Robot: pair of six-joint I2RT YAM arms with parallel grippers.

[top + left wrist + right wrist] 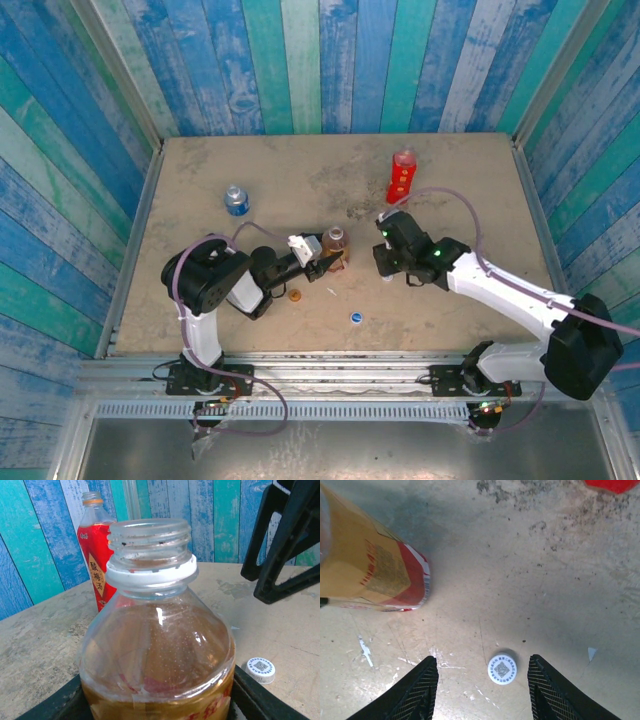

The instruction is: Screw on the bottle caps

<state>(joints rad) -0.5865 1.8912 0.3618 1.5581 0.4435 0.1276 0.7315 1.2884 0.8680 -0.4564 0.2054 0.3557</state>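
One white cap [502, 668], between spread right jaws

Bright, even light; small glare on tea bottle [159, 650].

Glossy plastic bottle [157, 650], matt table [40, 645]

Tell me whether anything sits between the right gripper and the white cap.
Nothing visible does: the white cap lies on bare table between the open fingers of the right gripper. The tea bottle stands off to one side.
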